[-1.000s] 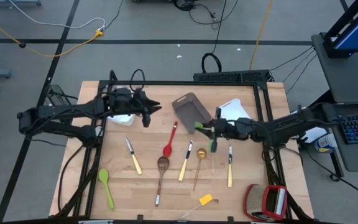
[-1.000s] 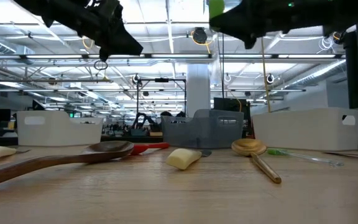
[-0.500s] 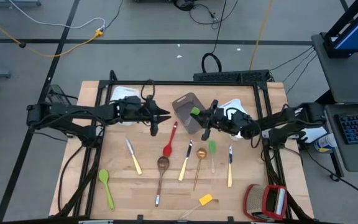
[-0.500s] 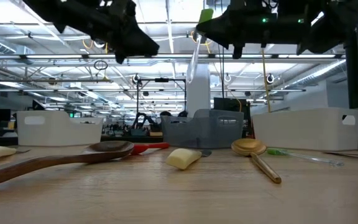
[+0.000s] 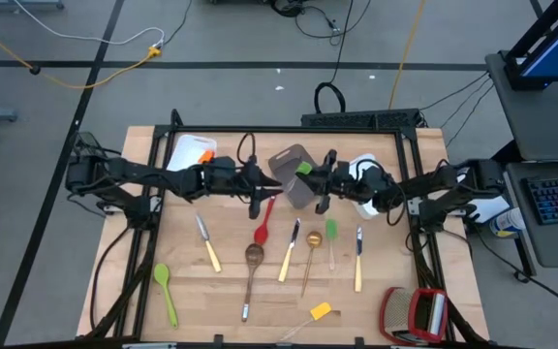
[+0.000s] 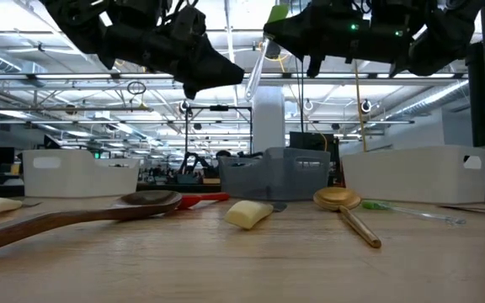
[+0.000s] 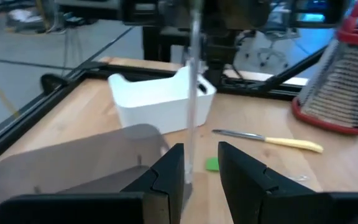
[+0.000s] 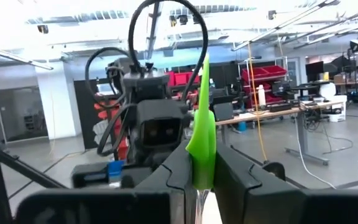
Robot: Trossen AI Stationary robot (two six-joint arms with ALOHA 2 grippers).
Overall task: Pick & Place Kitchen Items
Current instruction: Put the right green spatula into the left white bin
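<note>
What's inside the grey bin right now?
The grey bin shows no utensils in its visible part; the right gripper, clamping a green spatula, covers its right edge.

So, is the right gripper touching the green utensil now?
Touching. In the right wrist view the right gripper has both fingers pressed against the green utensil, which stands up between them with no gap.

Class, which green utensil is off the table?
The green utensil pinched in the right gripper; the green spoon and clear-handled green spatula lie flat.

Grey bin (image 5: 294, 174) near table centre back, white bin (image 5: 186, 150) back left, red-and-silver grater (image 5: 416, 314) front right corner
</note>
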